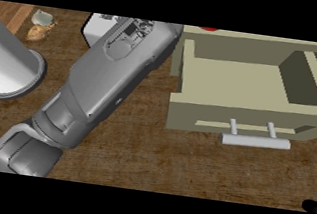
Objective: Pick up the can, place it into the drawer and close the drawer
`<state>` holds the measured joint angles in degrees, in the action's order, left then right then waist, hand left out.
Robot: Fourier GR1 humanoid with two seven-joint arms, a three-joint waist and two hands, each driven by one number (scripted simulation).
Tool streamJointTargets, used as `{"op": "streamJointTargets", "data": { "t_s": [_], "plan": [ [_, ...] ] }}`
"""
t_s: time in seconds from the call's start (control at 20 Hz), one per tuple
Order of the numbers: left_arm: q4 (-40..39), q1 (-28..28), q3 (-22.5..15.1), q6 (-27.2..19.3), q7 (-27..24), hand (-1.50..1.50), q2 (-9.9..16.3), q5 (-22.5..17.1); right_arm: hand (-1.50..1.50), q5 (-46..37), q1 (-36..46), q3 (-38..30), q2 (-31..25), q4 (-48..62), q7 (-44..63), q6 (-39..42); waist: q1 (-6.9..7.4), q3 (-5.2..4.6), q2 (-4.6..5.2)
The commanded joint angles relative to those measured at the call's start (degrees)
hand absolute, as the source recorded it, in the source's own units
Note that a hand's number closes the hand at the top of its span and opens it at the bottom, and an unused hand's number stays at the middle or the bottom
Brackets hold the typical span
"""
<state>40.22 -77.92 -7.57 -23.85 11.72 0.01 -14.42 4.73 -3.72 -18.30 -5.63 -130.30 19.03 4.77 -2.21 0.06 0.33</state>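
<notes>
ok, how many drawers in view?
1. The drawer sits at the counter's right, open, with its handle toward the robot. The left forearm covers the area beside it, so something may be hidden there.

At my ten o'clock a big grey cylinder stands upright on the wooden counter, its rimmed end resting on the boards. Beyond it, toward eleven o'clock, I see a small pale and tan lump I cannot identify.
</notes>
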Motion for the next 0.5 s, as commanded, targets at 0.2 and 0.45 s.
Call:
{"op": "streamJointTargets", "data": {
  "t_s": [0.2, 0.45],
  "plan": [
    [-12.98, -10.22, -1.65, -1.74, -1.8, 1.5, -0.01, -3.93, -1.5, 1.9, 3.07, -0.39, -1.57, -0.96, 2.93, -0.35, -1.62, 0.04, 0.56],
    [-15.48, -11.31, -7.55, -5.06, -2.66, 1.5, -0.01, -7.82, -1.5, -0.73, 1.84, 2.28, 0.83, -0.76, 0.49, -0.7, -3.02, 0.11, 0.64]
  ]
}}
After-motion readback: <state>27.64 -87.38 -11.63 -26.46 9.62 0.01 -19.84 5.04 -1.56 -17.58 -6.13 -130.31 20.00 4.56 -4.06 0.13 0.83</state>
